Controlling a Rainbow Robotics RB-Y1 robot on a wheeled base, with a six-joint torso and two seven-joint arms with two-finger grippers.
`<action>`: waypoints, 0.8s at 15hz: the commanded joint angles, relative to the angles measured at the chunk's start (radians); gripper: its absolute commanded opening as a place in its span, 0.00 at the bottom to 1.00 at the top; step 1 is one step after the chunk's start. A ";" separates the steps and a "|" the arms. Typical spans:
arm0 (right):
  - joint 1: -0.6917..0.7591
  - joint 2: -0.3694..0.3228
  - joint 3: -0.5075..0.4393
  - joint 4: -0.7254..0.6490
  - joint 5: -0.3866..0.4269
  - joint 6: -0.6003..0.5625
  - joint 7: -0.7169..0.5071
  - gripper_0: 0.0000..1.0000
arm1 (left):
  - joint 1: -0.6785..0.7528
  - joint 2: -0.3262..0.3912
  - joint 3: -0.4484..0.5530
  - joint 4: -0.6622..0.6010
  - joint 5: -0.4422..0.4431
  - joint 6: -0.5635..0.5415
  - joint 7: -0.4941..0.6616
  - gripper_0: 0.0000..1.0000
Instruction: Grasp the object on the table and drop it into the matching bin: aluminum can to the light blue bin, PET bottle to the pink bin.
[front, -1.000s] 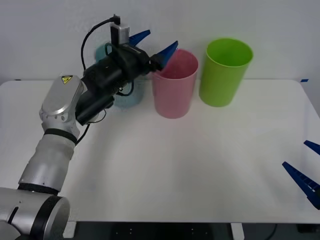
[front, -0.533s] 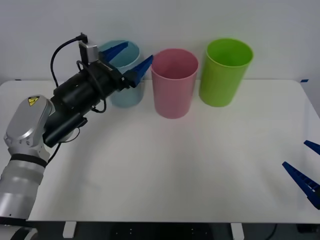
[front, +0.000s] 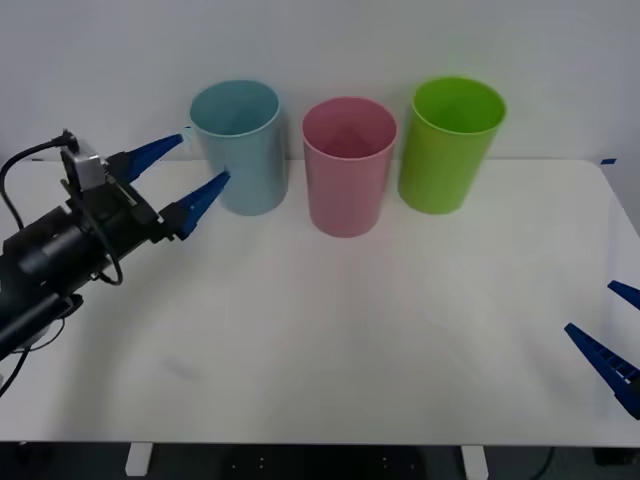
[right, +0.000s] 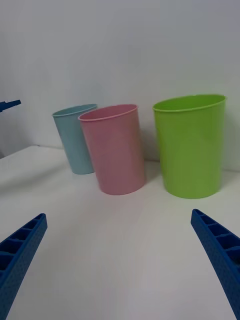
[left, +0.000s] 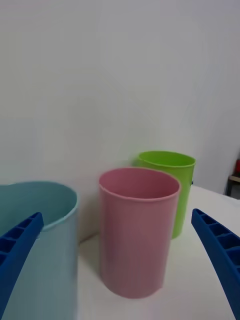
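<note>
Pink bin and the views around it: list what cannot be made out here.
- Inside of the pink bin: in the front view its own rim and wall hide the bottom, so its contents cannot be told.
- Light blue bin: in the left wrist view the picture's edge cuts it off.
- Right hand: the front view's edge cuts off its arm.
- Left hand: open, empty, beside the light blue bin.

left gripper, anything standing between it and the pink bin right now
No. The left gripper, open and holding nothing, sits to the left of the light blue bin, which leaves the way to the pink bin clear. Approaching past the blue rim looks open.
</note>
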 joint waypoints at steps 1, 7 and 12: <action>0.000 0.000 0.000 0.000 0.000 0.000 0.000 1.00 | 0.083 0.002 0.101 -0.040 -0.033 -0.104 -0.001 1.00; 0.000 0.000 0.000 0.000 0.000 0.000 0.000 1.00 | 0.242 0.070 0.190 -0.098 -0.036 -0.181 -0.042 1.00; 0.000 0.000 0.000 0.000 0.000 0.000 0.000 1.00 | 0.328 0.085 0.280 -0.098 -0.104 -0.259 -0.085 1.00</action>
